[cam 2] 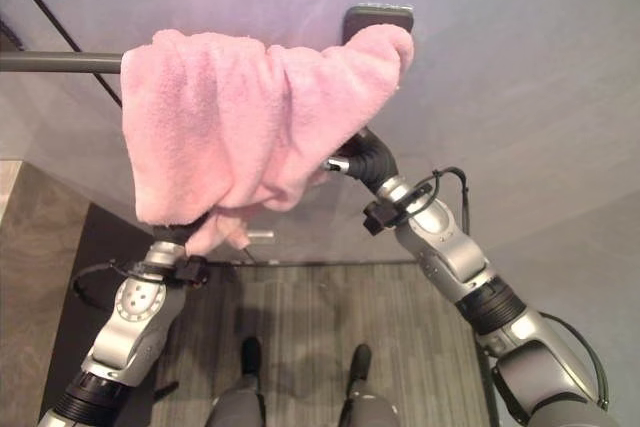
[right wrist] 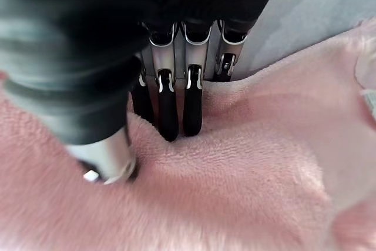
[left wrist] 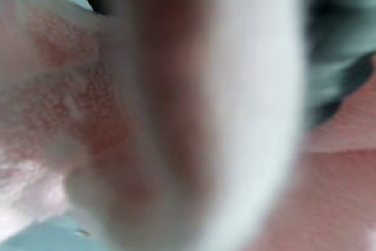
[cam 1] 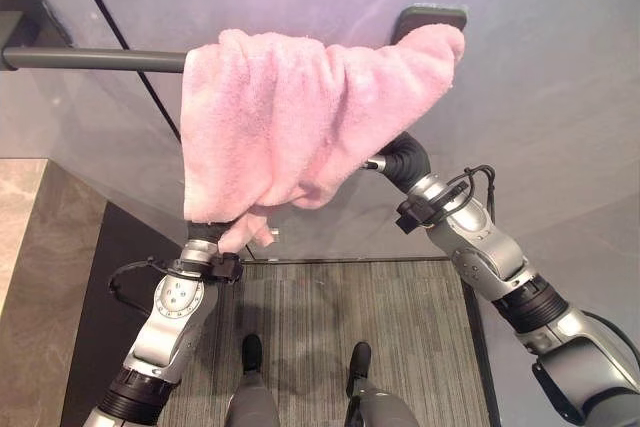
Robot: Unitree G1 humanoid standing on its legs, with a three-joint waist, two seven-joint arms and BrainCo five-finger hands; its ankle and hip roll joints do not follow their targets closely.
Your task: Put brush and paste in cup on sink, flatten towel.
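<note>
Pink towel (cam 1: 290, 122) hangs bunched over the wall rail (cam 1: 90, 59). Right hand (right wrist: 170, 107) has the cloth pinched between fingers and thumb. Left hand (cam 1: 205, 232) is buried under the towel's lower edge, so can't tell its fingers.

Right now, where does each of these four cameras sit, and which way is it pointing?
Left eye view: on the head, facing the pink towel bunched on a grey rail; both forearms show.
Right eye view: beside it, same scene, right hand at the towel's edge.
Left wrist view: on the left arm, pressed close against towel cloth.
Right wrist view: on the right arm, looking along its dark-tipped fingers into the towel.
All four share the towel.
</note>
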